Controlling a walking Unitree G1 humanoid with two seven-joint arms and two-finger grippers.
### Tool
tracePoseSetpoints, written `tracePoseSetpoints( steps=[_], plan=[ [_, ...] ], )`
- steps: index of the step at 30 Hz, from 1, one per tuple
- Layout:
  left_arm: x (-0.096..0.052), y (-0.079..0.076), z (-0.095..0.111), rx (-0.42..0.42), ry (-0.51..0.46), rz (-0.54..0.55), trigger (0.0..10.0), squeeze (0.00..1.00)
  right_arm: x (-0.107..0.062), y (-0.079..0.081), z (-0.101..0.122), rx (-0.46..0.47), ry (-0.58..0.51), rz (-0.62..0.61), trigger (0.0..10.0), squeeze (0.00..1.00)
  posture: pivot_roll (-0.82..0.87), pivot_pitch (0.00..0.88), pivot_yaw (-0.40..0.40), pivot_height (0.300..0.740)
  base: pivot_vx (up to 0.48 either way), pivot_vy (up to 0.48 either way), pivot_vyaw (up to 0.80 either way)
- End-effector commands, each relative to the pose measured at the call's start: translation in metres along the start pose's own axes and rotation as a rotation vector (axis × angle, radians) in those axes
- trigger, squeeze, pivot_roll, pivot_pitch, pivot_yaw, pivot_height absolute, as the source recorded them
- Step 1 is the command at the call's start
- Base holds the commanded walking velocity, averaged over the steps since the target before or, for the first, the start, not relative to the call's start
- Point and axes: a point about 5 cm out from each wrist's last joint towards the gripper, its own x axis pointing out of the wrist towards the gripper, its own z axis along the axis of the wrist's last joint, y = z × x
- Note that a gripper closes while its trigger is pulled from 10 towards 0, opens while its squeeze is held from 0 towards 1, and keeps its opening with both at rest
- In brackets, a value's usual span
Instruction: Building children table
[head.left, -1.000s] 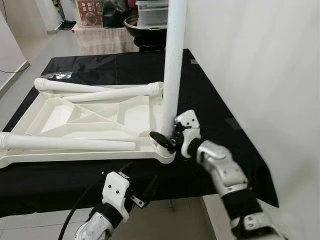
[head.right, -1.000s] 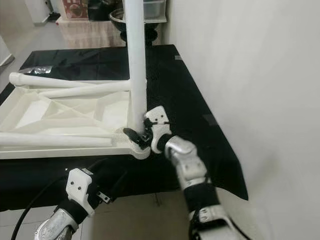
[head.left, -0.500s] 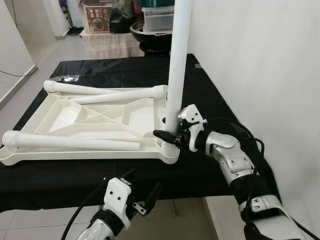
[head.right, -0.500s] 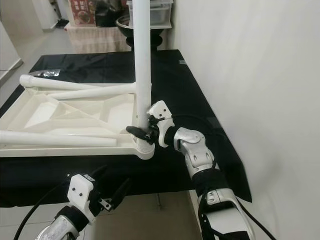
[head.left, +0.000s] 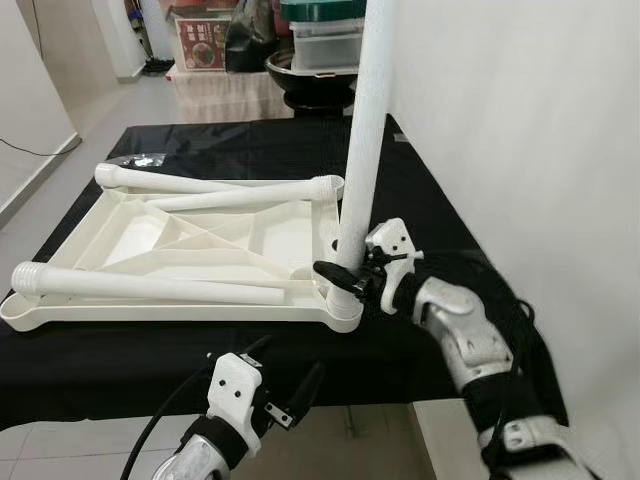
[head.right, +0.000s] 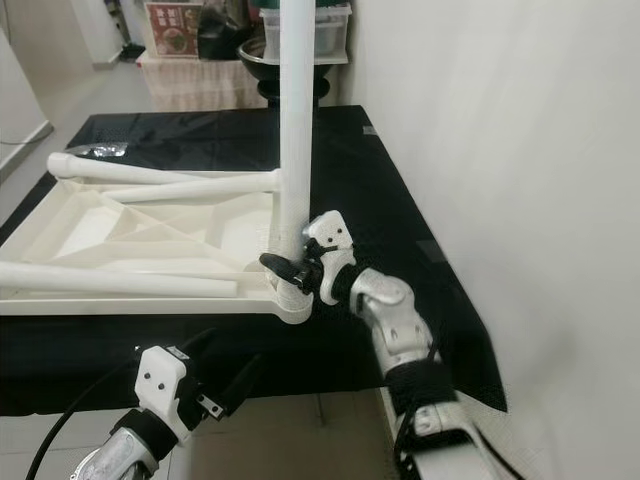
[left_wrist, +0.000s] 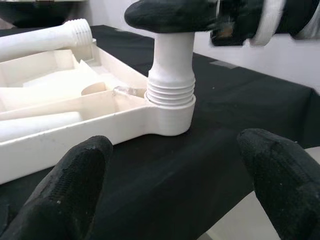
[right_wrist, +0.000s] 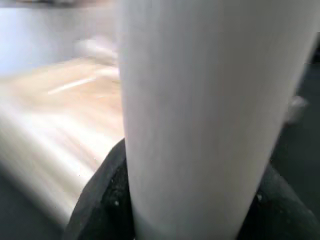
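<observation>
We see a white plastic tabletop (head.left: 150, 240) lying upside down, ribs showing. One white leg (head.left: 362, 140) stands upright in its near right corner socket. Three more legs (head.left: 150, 285) lie loose across its underside, threaded ends visible.

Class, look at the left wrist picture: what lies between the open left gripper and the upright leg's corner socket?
In the left wrist view, bare black tablecloth separates the left gripper from the corner socket.
</observation>
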Motion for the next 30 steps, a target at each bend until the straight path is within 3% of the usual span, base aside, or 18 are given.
tracePoseSetpoints(
  steps=[1,3,10,11,13,14,19,20,21,24,29,30],
  plan=[
    [-0.001,0.002,-0.002,-0.012,0.016,0.007,10.0,0.00,-0.009,0.001,-0.034,-0.020,0.197,-0.063,0.0,0.00,0.01,0.086,-0.015,0.740,0.000,0.000,0.00],
    [0.000,0.004,-0.003,-0.014,0.017,0.011,10.0,0.00,-0.010,0.012,-0.035,-0.003,0.195,-0.048,0.0,0.00,0.00,0.081,-0.008,0.740,0.000,0.000,0.00],
    [0.002,0.006,-0.004,-0.015,0.017,0.012,10.0,0.00,0.001,0.009,-0.029,0.030,0.184,-0.031,0.0,0.00,0.01,0.081,-0.014,0.740,0.000,0.000,0.00],
    [0.003,0.006,-0.005,-0.020,0.014,0.017,10.0,0.00,0.006,0.008,-0.024,0.036,0.160,-0.016,10.0,0.00,0.01,0.081,-0.015,0.740,0.000,0.000,0.00],
    [0.005,0.006,-0.005,-0.024,0.012,0.019,10.0,0.00,0.010,0.008,-0.016,0.049,0.122,0.018,10.0,0.00,0.02,0.080,-0.020,0.740,0.000,0.000,0.00],
    [0.007,0.006,-0.005,-0.036,0.010,0.023,10.0,0.00,0.017,0.008,-0.001,0.066,0.056,0.105,10.0,1.00,0.03,0.081,-0.024,0.740,0.000,0.000,0.00],
    [0.008,0.006,-0.006,-0.052,0.009,0.025,10.0,0.00,0.020,0.007,0.012,0.064,0.008,0.183,10.0,1.00,0.03,0.080,-0.027,0.740,0.000,0.000,0.00],
    [0.009,0.006,-0.007,-0.059,0.010,0.019,10.0,0.00,0.021,0.005,0.020,0.033,-0.015,0.274,10.0,0.00,0.03,0.079,-0.027,0.740,0.000,0.000,0.00],
    [0.009,0.006,-0.007,-0.059,0.010,0.019,10.0,0.00,0.021,0.005,0.020,0.033,-0.015,0.274,10.0,0.00,0.03,0.079,-0.027,0.740,0.000,0.000,0.00],
    [0.010,0.006,-0.007,-0.066,0.013,0.011,10.0,0.00,0.019,0.000,0.032,-0.060,-0.032,0.495,10.0,0.00,0.03,0.076,-0.025,0.740,0.000,0.000,0.00],
    [0.011,0.006,-0.007,-0.069,0.010,0.019,10.0,0.00,0.018,-0.011,0.038,-0.102,-0.028,0.607,10.0,0.00,0.04,0.076,-0.030,0.740,0.000,0.000,0.00],
    [0.011,0.006,-0.007,-0.068,0.008,0.025,10.0,0.00,0.019,-0.016,0.037,-0.106,-0.016,0.614,0.0,0.00,0.04,0.075,-0.033,0.740,0.000,0.000,0.00]
  ],
)
